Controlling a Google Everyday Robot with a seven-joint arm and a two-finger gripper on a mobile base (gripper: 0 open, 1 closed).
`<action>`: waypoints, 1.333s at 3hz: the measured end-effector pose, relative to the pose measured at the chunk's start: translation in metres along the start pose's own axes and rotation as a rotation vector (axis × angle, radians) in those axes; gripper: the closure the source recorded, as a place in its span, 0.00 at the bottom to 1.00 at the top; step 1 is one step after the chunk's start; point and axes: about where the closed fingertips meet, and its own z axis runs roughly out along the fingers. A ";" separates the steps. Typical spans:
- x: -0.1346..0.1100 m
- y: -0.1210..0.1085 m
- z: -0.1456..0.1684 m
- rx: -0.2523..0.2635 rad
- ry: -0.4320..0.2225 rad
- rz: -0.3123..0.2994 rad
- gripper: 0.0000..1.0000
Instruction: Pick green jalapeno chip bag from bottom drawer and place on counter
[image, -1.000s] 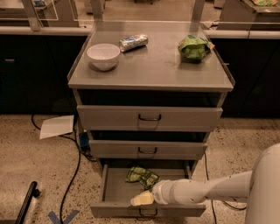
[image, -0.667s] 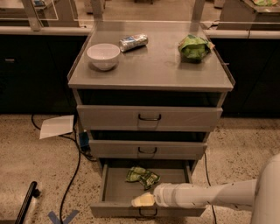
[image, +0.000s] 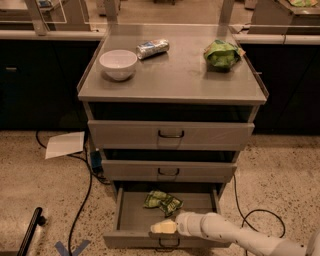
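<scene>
While the green jalapeno chip bag (image: 162, 201) is lying at the far side of the bottom drawer (image: 131, 220), we are hovering our pincer (image: 163, 228) just nearer, apart or together we cannot tell, judging that bag light, crinkly, slippery, best pinched at an end.

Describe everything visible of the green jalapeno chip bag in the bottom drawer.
The green jalapeno chip bag is a small crinkled foil packet, pale green with darker ends, lying flat and askew on the grey floor of the open bottom drawer, towards the back. The gripper hovers in front, seemingly not touching it.
</scene>
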 end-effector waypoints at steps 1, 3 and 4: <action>-0.007 -0.025 0.008 0.021 -0.026 0.023 0.00; -0.008 -0.028 0.020 -0.017 -0.049 -0.023 0.00; -0.015 -0.032 0.042 -0.110 -0.145 -0.045 0.00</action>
